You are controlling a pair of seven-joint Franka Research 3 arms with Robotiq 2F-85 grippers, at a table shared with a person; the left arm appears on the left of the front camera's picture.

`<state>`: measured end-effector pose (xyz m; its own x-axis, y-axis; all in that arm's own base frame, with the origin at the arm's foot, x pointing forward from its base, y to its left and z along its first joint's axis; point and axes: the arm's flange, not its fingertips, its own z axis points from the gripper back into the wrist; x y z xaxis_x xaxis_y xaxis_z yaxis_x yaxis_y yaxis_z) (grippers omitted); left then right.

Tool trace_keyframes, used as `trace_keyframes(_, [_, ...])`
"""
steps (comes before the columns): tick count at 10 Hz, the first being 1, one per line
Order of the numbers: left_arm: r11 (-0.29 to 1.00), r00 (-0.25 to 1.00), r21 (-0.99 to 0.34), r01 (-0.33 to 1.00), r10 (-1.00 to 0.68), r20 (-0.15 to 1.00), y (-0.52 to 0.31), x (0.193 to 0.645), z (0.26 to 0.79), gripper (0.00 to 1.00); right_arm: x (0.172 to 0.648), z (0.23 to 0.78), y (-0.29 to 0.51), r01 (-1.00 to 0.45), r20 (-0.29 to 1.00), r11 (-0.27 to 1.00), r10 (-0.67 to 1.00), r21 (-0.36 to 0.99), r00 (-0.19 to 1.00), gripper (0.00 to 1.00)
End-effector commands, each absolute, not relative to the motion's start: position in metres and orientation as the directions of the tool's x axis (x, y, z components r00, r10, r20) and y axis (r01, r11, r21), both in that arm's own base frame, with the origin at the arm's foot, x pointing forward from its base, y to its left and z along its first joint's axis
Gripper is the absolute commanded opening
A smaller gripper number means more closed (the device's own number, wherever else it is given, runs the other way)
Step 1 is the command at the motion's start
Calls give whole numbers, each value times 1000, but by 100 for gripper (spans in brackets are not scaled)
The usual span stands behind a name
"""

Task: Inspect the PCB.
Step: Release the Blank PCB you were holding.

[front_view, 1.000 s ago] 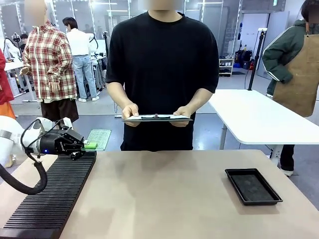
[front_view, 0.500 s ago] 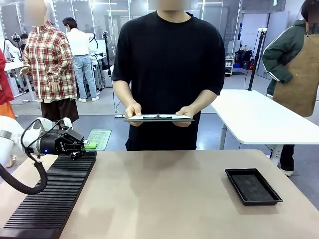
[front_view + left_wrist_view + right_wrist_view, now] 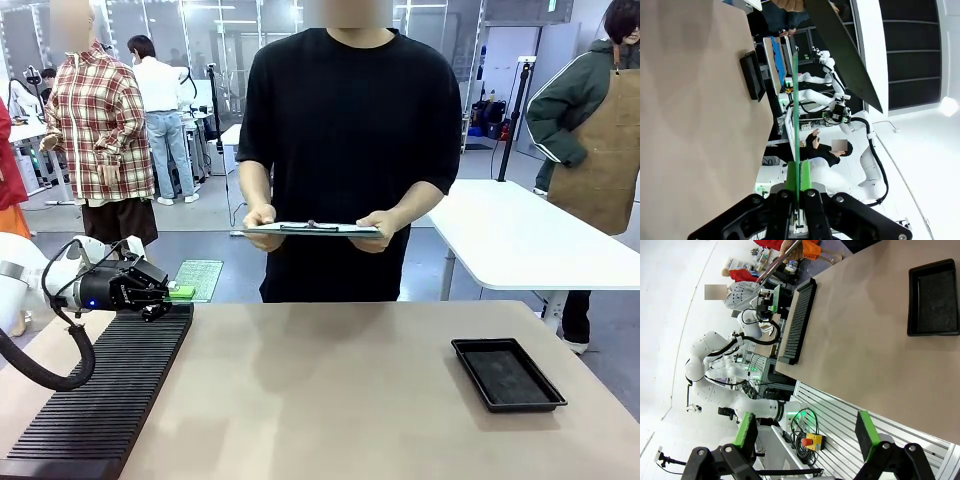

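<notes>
At the table's far left edge, the left gripper is clamped on the PCB, which juts past the black slotted rack. The right gripper has its jaws apart. Bare tabletop lies between the rack and the black tray, near right.

Tan table with black ribbed rack at left, shallow black tray at right.

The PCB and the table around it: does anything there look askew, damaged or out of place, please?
Nothing stands out. The left gripper holds the PCB by one edge at the far end of the black rack; the black tray lies flat on the table at right.
</notes>
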<state>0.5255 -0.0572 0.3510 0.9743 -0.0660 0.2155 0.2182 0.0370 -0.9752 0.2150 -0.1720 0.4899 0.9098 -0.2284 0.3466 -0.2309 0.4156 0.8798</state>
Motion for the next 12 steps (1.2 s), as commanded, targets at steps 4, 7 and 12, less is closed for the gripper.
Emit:
trace_keyframes(4, [41, 974, -975, 219, -69, 216, -57, 525, 351, 3, 215, 492, -172, -253, 365, 409, -225, 877, 904, 100])
trace_keyframes(7, [41, 974, -975, 219, -69, 216, -57, 525, 351, 3, 215, 492, -172, -253, 365, 409, -225, 877, 904, 100])
trace_keyframes(12, [41, 974, -975, 219, -69, 216, -57, 525, 351, 3, 215, 492, -172, -253, 365, 409, -225, 877, 904, 100])
